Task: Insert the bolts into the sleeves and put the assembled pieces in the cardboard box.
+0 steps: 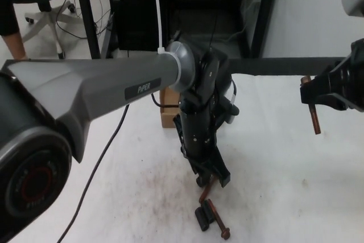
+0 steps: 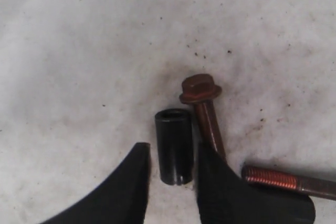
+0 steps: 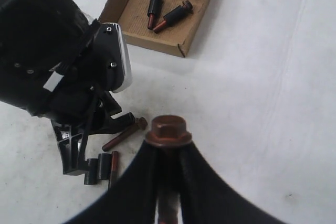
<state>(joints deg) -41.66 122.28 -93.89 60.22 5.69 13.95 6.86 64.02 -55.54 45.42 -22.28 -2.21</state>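
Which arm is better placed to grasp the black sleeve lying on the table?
Left. The left gripper is low over the table, open, with the sleeve between its fingers. The right gripper is raised to the side and shut on a bolt.

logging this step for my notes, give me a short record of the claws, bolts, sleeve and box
left claw: open, straddling the black sleeve lying on the bench
right claw: shut on a bolt, head up, raised above the bench
loose bolts: two, beside the sleeve
cardboard box: holds two assembled pieces
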